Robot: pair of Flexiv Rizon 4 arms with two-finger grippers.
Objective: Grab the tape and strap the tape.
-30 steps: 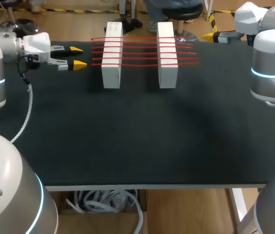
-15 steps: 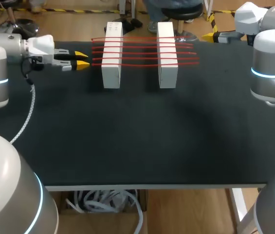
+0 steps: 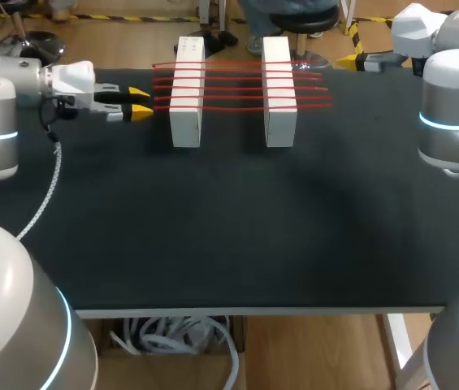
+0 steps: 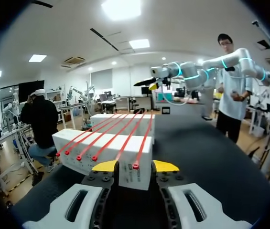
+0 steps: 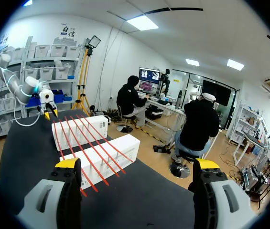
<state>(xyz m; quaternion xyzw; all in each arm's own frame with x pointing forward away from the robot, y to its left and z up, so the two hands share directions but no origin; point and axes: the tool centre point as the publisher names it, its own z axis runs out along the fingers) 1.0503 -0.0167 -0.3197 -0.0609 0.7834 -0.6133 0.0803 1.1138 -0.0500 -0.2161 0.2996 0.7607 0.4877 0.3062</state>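
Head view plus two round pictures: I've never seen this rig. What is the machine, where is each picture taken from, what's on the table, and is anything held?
This is a two-armed robot at a black table. The head view looks down from above and behind; each round picture comes from a camera on one arm's wrist. On the table stand a left white block and a right white block, with six red straps laid across both. The left gripper is open, short of the strap ends by the left block. The right gripper, also open, is at the table's far right edge. Nothing is held.
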